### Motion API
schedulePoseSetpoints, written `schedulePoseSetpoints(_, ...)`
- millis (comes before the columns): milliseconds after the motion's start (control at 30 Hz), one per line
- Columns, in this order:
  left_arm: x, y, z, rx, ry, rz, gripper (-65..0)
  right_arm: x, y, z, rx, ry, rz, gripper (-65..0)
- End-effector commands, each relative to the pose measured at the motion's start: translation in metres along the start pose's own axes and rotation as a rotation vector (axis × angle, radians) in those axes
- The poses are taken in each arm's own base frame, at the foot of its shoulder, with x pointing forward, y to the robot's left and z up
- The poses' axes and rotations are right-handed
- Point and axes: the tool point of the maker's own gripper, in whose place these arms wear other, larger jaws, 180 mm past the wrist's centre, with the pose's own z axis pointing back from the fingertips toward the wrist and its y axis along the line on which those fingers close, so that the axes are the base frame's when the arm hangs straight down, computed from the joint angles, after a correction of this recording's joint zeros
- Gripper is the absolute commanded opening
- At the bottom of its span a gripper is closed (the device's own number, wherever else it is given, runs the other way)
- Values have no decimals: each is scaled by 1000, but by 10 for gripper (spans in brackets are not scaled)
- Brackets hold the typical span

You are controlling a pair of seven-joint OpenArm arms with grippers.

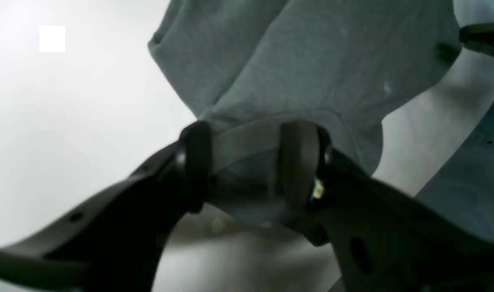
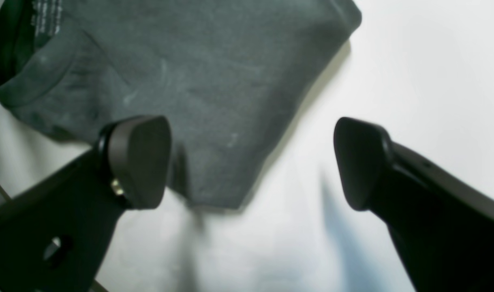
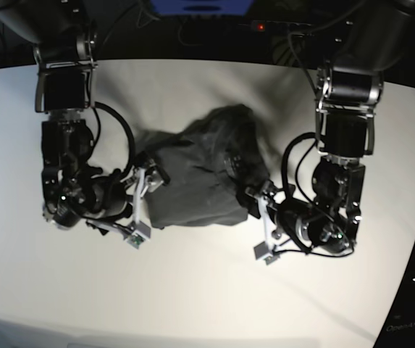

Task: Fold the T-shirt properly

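Base view: crumpled T-shirt (image 3: 200,177) between grippers.

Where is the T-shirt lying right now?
In the base view the T-shirt lies bunched mid-table, between the two arms, with the left end effector at its right edge.

Both arms low, pincers facing inward

Left pincer (image 1: 247,166) has its jaws parted around gathered cloth; right pincer (image 2: 251,162) gapes wide, holding nothing.
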Motion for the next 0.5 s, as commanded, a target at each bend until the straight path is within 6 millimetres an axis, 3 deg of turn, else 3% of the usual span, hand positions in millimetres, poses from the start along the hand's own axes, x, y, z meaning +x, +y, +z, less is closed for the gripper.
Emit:
schedulePoseSetpoints(0, 21, 2, 13, 15, -50, -28, -366, 15, -6, 8, -18, -45, 18, -26)
schedulePoseSetpoints(467, 36, 3, 21, 32, -69, -55, -366, 15, -6, 8, -18, -45, 18, -26)
